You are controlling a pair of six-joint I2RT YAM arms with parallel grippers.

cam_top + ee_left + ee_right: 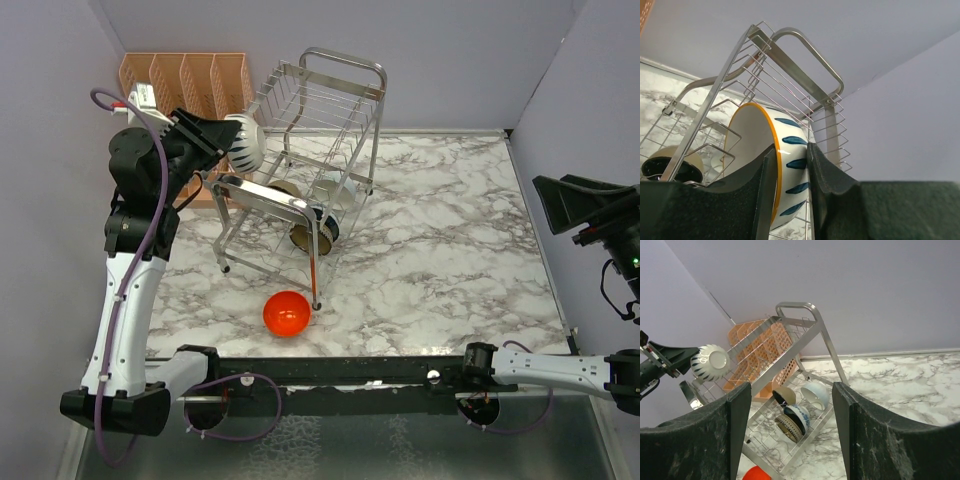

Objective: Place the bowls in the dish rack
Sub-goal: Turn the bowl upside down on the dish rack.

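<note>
Item, nearest: my left pincer [790,150] clamped across the rim of the white bowl with blue pattern [752,145], held aloft at the upper tier of the dish rack [805,50]. By my judgement it is glazed, stiff, light, likely slippery and chippable, so the rim wall is the sound hold. Beyond: red-orange bowl [286,313] loose on the marble table [450,250]; plain lilac wall [865,40] behind.

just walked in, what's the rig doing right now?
The left gripper holds the blue-patterned bowl by its rim, on edge at the upper tier of the dish rack. Its lower tier already holds several bowls. The red bowl sits on the table in front of the rack, not yet loaded. The right gripper is open and empty, off to the right.
</note>
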